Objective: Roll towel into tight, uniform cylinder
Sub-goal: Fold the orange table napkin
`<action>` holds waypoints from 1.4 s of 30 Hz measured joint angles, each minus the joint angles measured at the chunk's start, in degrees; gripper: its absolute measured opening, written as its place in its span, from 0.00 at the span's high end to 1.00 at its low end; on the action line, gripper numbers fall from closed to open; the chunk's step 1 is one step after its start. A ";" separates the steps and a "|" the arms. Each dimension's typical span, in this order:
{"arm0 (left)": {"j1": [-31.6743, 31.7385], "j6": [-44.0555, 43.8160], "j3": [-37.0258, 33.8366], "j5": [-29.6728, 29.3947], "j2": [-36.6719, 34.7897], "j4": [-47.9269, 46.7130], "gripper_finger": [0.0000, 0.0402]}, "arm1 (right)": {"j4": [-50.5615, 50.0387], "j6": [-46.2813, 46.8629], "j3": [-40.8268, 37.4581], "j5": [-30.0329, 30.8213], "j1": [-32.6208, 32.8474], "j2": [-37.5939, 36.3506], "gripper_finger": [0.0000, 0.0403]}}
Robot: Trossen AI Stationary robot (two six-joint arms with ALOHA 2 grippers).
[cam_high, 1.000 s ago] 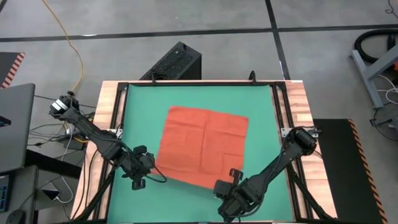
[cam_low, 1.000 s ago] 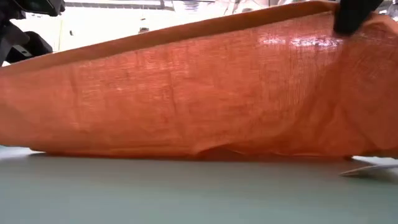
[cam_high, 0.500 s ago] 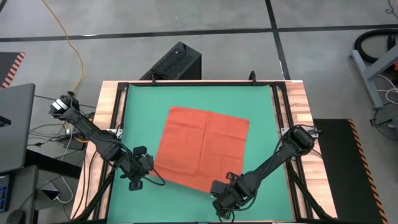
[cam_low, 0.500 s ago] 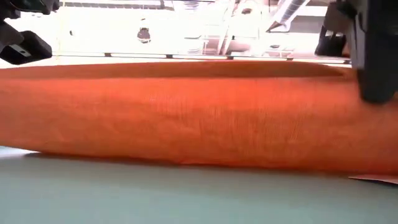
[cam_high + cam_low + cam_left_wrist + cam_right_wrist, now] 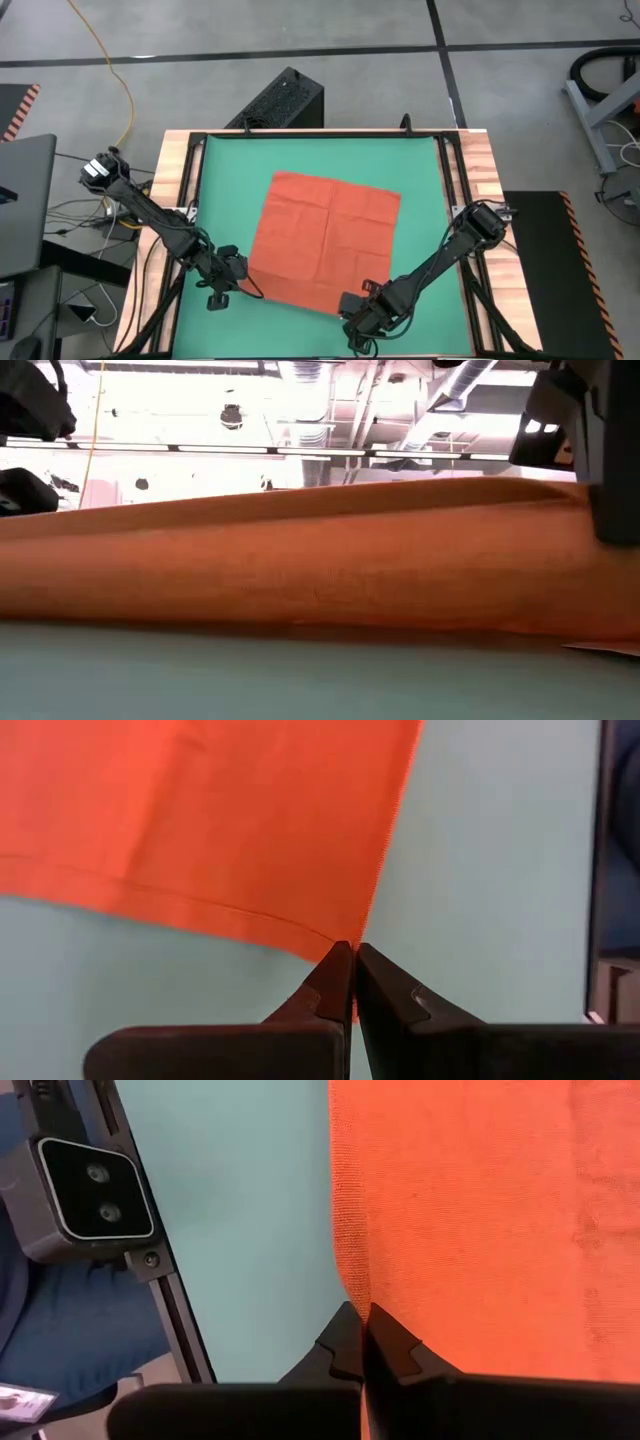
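- orange-red square thin cloth towel (image 5: 325,238): flat on green mat (image 5: 220,180), near edge slightly raised.
- left tool (image 5: 352,957), right tool (image 5: 362,1320): each clamped on a near corner.
- step: lowering the near edge to the mat; next, open both grippers and let go of the towel.

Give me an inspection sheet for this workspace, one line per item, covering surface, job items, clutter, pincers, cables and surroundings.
Surface: green mat in a wood-edged frame.
Job's things: towel spread open on the mat, not yet rolled; its near edge is raised off the mat in the low view.
Clutter: nothing seen on the mat besides the towel.
Grippers: left pincer shut on the towel's near left corner; right pincer shut on the towel's near right edge.
Cables: yellow cable on the floor at far left; dark cables beside the left arm's base.
Surroundings: grey floor, black box beyond the table, a camera unit at the mat's edge.
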 joint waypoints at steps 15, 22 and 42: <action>-0.13 3.58 -0.65 3.60 0.00 2.14 0.83 | -3.46 6.47 -0.02 1.80 3.19 0.00 0.63; -0.13 4.04 -0.64 4.36 0.00 1.22 0.77 | -10.65 7.31 -0.02 10.20 5.60 0.00 0.54; 26.37 49.22 -9.92 -13.21 -7.04 24.22 1.00 | -34.83 -14.86 -0.02 33.28 -6.31 -3.98 0.97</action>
